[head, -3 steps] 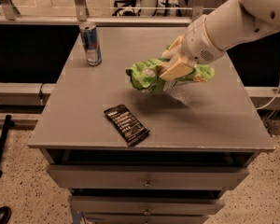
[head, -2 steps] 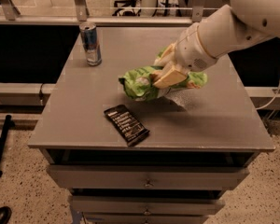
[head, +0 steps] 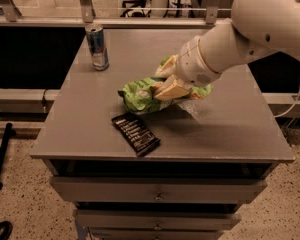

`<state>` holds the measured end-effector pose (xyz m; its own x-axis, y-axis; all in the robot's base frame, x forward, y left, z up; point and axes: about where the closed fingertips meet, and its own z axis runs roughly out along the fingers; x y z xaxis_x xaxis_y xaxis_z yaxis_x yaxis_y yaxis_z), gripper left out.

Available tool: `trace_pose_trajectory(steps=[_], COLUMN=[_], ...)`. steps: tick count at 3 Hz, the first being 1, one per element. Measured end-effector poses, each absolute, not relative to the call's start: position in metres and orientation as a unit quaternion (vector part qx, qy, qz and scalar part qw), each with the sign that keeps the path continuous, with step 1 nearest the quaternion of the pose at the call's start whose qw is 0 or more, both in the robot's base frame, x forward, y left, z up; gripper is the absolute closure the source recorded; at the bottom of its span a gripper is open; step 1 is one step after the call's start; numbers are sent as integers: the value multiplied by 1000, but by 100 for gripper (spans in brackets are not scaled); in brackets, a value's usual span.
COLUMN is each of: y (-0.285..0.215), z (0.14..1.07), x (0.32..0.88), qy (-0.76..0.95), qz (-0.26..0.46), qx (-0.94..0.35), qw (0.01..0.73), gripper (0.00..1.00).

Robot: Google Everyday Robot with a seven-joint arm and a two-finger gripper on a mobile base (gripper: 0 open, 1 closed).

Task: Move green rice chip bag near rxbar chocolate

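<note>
The green rice chip bag is crinkled and bright green, just above the grey table top near its middle. My gripper is opening at the bag's right half, its tan fingers spreading apart. The white arm reaches in from the upper right. The rxbar chocolate, a flat black bar with white text lines, lies on the table near the front edge. It is just below the bag's left half, a small gap apart.
A slim blue-and-silver drink can stands upright at the table's back left. The grey table has drawers below its front edge. A metal rail runs behind the table.
My gripper has carried the green bag left and towards the front of the table, closer to the black bar. The bar and can have not moved.
</note>
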<state>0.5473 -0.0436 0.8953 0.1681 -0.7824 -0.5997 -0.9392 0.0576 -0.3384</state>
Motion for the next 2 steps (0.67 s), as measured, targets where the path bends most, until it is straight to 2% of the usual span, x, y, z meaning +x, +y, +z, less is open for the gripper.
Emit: trace_pose_trajectory(steps=[1,2], y=[-40,-47], z=[892,894], x=[547,547], qy=[632,633], qz=[109,107], qx=[-680,-679], qw=[355,356], gripper=[9,0])
